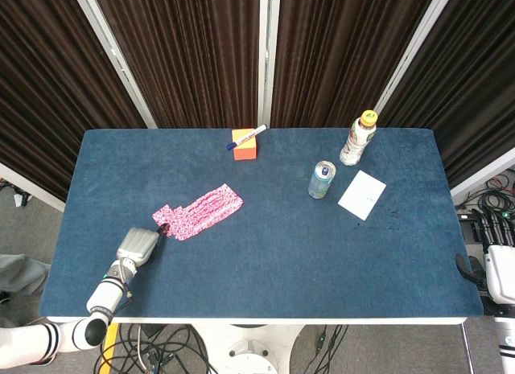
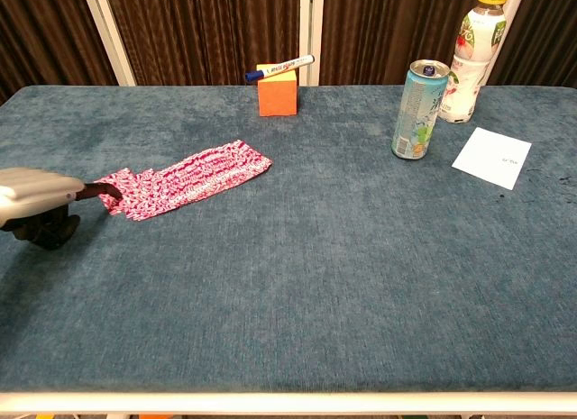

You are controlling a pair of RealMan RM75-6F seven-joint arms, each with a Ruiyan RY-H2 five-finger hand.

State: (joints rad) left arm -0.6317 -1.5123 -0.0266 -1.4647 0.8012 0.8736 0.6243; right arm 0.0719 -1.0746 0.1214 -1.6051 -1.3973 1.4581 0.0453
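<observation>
Left hand (image 1: 138, 245) touches pink cloth (image 1: 199, 212) on blue table (image 1: 273, 245), dark curtains (image 1: 185, 52) behind.

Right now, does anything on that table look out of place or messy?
Slightly. The pink cloth lies askew, and its end by the left hand looks rumpled. A marker rests across the orange block, overhanging both sides. Nothing looks spilled.

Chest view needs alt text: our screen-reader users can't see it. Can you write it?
The robot's left hand reaches in from the left edge, a fingertip touching the near end of a pink patterned cloth lying flat on a blue table. Further back stand an orange block with a marker on top, a drink can, a bottle and a white card.
</observation>
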